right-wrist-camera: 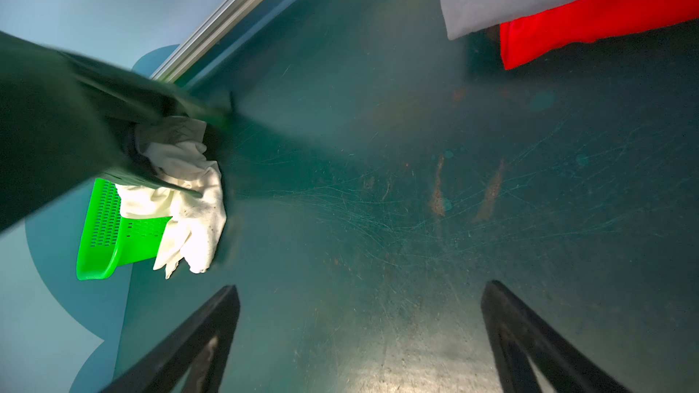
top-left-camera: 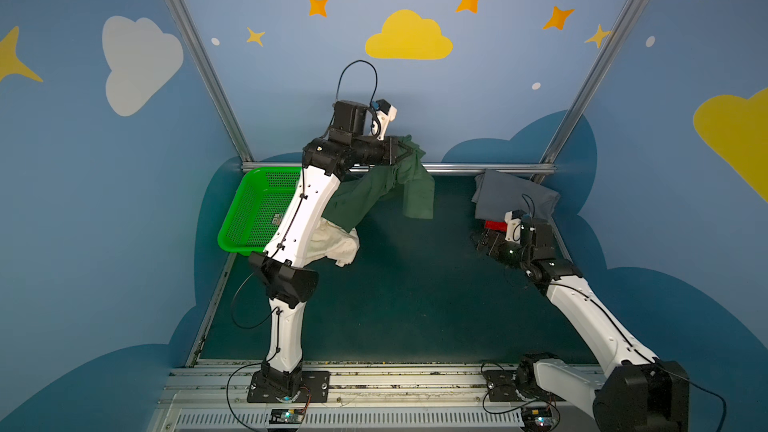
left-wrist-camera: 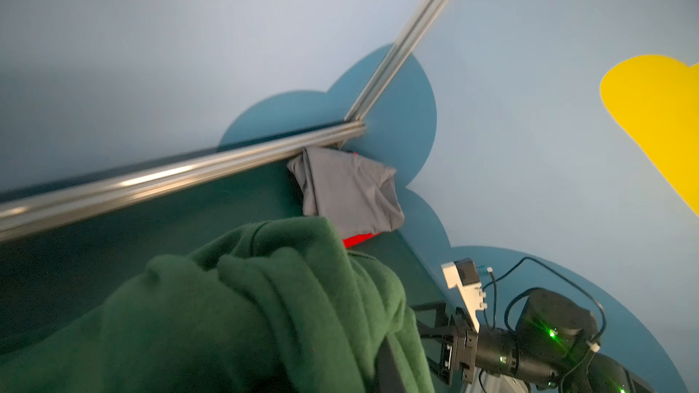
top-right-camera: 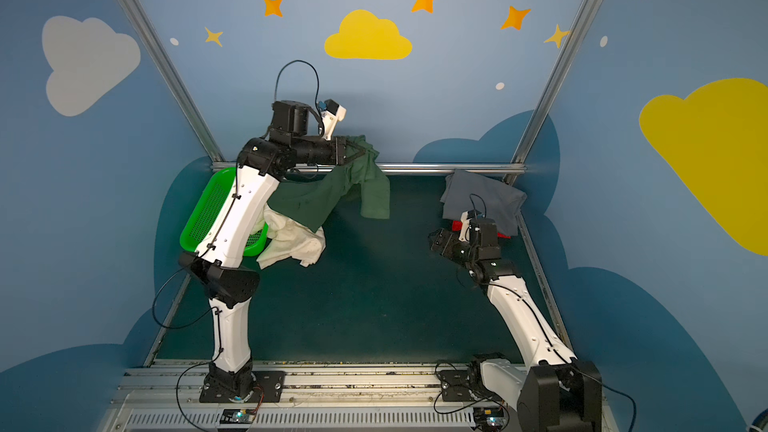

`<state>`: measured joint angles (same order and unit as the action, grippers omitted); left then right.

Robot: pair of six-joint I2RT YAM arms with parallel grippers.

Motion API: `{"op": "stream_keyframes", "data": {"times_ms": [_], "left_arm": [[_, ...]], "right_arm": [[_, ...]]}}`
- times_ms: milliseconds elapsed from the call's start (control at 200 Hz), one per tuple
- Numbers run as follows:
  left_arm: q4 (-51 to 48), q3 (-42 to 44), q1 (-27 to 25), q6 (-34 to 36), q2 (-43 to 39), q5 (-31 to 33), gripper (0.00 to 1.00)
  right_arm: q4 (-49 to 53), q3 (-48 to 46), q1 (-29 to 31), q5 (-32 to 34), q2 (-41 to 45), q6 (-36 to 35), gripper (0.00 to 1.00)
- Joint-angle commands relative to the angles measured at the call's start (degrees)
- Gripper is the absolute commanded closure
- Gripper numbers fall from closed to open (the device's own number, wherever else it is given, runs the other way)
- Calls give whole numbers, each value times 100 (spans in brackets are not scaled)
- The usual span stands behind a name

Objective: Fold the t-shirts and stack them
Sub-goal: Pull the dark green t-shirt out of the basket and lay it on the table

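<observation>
Both top views show the left claw (top-left-camera: 409, 150) pinched shut on the large dark green cloth t-shirt (top-left-camera: 361, 201), held high over the far worktop (top-left-camera: 395, 305). Left wrist: cloth bunched. Right wrist: right claw (right-wrist-camera: 359, 334) wide, empty; it should catch a dangling corner before spreading.

Lab booth with cloud-painted walls (top-left-camera: 291, 76), aluminium frame (top-left-camera: 478, 168).

dark green t-shirt (left-wrist-camera: 264, 296) soft matt cloth; basket (right-wrist-camera: 109, 243) glossy plastic; mat (right-wrist-camera: 378, 221) scratched.
</observation>
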<state>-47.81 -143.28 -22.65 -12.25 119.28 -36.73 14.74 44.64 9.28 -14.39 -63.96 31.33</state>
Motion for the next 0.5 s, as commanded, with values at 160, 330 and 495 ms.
{"op": "stream_keyframes", "data": {"times_ms": [160, 330, 495], "left_arm": [[-228, 701, -364, 616, 181, -977, 14], [809, 3001, -324, 286, -1272, 871, 0], [1907, 5372, -127, -740, -2949, 2950, 0]], "right_arm": [[-265, -89, 61, 103, -289, 29, 2], [408, 556, 635, 1083, -791, -552, 2], [524, 1417, 1197, 1279, -1930, -801, 2]]}}
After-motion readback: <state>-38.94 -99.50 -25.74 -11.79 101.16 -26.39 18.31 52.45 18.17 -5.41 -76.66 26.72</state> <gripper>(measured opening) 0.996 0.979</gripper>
